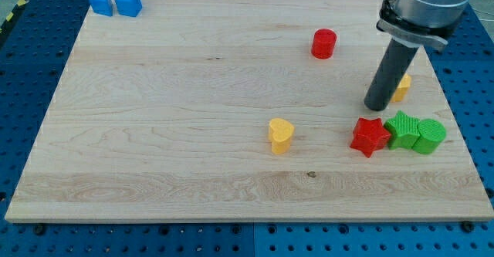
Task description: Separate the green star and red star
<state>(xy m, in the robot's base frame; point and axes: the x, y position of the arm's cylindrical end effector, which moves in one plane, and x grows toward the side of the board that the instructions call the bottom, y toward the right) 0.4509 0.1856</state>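
The red star (370, 136) lies at the view's lower right on the wooden board (193, 133). The green star (401, 129) touches its right side. A green cylinder (430, 136) touches the green star's right side. My tip (377, 106) stands just above the red star toward the view's top, a small gap apart, slightly left of the green star. The dark rod rises from it to the arm at the view's top right.
A yellow block (401, 88) sits partly hidden behind the rod. A red cylinder (324, 43) stands at the upper middle right. A yellow heart (281, 136) lies left of the red star. Two blue blocks (114, 2) sit at the top left corner.
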